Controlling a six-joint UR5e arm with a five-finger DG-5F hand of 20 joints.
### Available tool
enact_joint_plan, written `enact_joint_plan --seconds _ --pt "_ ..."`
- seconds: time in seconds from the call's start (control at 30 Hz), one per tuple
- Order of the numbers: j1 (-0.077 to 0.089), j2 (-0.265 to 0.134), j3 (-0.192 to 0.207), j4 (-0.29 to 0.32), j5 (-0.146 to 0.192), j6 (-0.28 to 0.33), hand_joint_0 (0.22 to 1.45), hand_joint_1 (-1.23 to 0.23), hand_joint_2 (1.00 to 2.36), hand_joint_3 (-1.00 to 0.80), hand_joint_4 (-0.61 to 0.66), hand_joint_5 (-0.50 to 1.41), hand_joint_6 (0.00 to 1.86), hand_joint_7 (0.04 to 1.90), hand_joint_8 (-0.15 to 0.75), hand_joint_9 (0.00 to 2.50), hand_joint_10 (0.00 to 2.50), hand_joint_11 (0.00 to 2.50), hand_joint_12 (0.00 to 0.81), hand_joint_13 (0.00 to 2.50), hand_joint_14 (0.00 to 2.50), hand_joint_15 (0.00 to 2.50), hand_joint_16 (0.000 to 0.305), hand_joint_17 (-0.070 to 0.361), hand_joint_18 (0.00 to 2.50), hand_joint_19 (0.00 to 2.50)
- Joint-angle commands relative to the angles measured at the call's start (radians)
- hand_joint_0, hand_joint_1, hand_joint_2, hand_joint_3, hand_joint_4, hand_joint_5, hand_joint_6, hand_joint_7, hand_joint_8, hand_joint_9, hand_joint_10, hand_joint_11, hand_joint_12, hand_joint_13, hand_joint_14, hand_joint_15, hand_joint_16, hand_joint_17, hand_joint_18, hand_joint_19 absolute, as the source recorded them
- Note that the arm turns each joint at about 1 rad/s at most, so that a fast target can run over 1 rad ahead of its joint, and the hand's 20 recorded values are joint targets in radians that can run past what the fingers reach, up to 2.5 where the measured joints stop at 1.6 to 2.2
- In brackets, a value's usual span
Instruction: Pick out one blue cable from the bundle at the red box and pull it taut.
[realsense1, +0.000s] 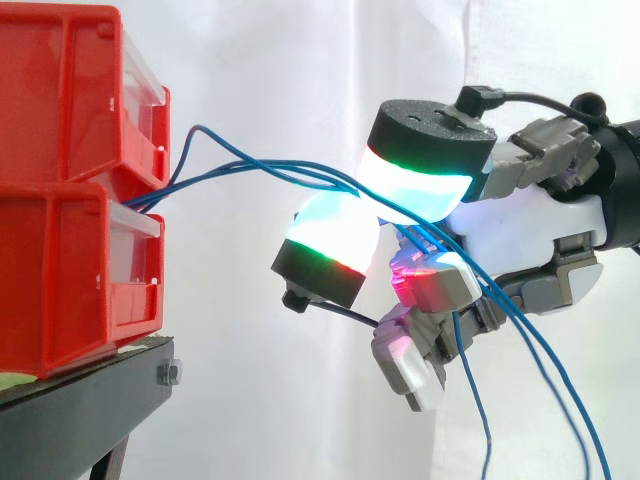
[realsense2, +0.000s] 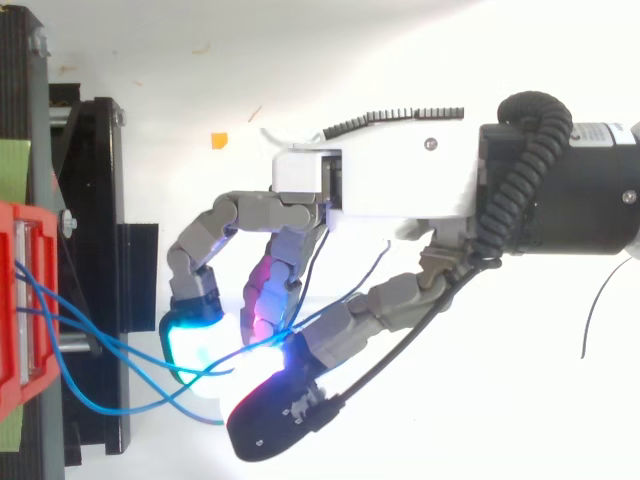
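since blue cables look thin, light, limp, slick: firm pinch needed, no hard yank. cables sag from red boxes to hand, then hang below. pads curled, nipping cables mid-span. best hold: single strand, apart from rest.

This is a robotics test lab, not a lived-in room. A plain white curtain hangs behind the fingers as a backdrop. Ahead of them, red bins sit stacked on a black stand of bolted metal (workshop storage, here set up as a fixture). The hand itself, bare mechanical links with glowing tips, closes on thin blue cables strung out of the bins.
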Motion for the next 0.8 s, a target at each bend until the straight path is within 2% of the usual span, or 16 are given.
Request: enact_joint_plan --seconds 0.0,0.07,0.2,0.33,0.5,0.63,0.7,0.77 --pt "0.0 0.0 0.0 0.0 0.0 0.0 0.75 -0.87 1.0 -0.5 -0.16 -0.14 0.93 1.05 0.214 1.24 0.03 0.81 0.311 0.9 0.03 0.61 0.046 0.105 0.73 0.66" --pt "0.0 0.0 0.0 0.0 0.0 0.001 0.74 -0.88 1.0 -0.5 -0.17 -0.14 0.94 1.03 0.213 1.24 0.03 0.82 0.312 0.9 0.02 0.62 0.046 0.104 0.73 0.67" --pt "0.0 0.002 0.0 -0.005 0.0 0.0 0.6 -0.88 1.0 -0.5 -0.03 -0.13 0.92 0.92 0.206 1.27 0.03 0.82 0.308 0.9 0.03 0.63 0.046 0.104 0.73 0.68" --pt "0.0 0.0 0.0 -0.008 -0.001 0.001 0.48 -0.83 1.0 -0.5 0.0 -0.12 0.91 0.89 0.223 1.29 0.03 0.8 0.335 0.92 0.02 0.62 0.052 0.117 0.75 0.66" --pt "0.0 0.0 0.0 -0.008 0.0 0.0 0.42 -0.76 1.0 -0.5 0.02 -0.12 0.91 0.88 0.244 1.32 0.03 0.8 0.366 0.95 0.02 0.61 0.059 0.132 0.79 0.67" --pt "0.002 0.0 0.002 -0.008 0.0 0.001 0.41 -0.7 1.0 -0.5 0.03 -0.12 0.9 0.86 0.248 1.33 0.02 0.8 0.368 0.95 0.02 0.61 0.059 0.134 0.78 0.68" --pt "0.002 0.0 0.002 -0.008 0.0 0.001 0.45 -0.54 1.0 -0.5 0.02 -0.12 0.88 0.88 0.247 1.34 0.03 0.81 0.359 0.95 0.02 0.62 0.057 0.127 0.75 0.71" --pt "0.002 0.0 0.002 -0.008 0.0 0.001 0.48 -0.47 1.0 -0.5 0.01 -0.12 0.88 0.88 0.24 1.34 0.03 0.81 0.346 0.95 0.02 0.63 0.054 0.121 0.73 0.73"
